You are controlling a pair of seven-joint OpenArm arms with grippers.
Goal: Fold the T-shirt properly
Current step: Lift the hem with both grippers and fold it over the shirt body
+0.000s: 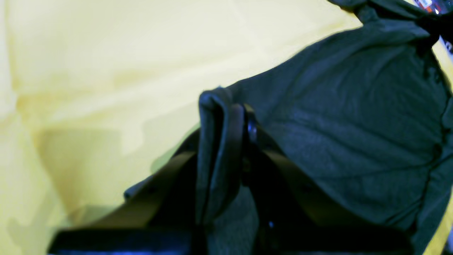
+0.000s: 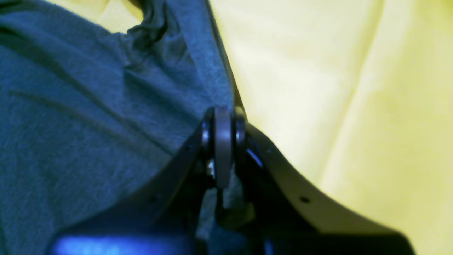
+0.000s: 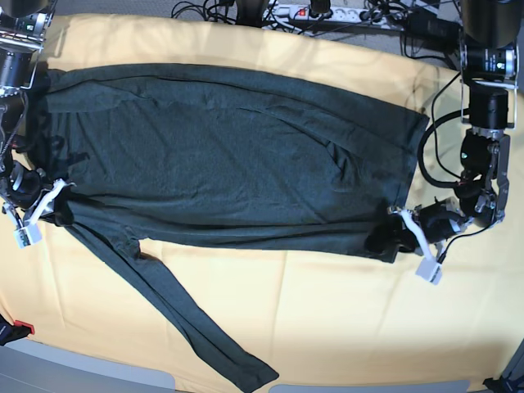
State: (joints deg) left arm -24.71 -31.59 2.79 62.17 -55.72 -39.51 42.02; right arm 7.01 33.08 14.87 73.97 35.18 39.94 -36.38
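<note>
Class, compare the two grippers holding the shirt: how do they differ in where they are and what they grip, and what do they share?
The left gripper sits at the base view's right side, the right gripper at its left. The left gripper pinches a thin fold of T-shirt at the corner; the right gripper pinches a thin flat edge, near where the sleeve trails off. Both are shut on the T-shirt, over the yellow cloth.

Both wrist views blurred; T-shirt [image 3: 229, 155] hem perhaps hidden inside each claw.

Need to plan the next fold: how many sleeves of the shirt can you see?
1. One long sleeve trails loose from the shirt toward the table's near edge. A second sleeve may be hidden under the body.
</note>
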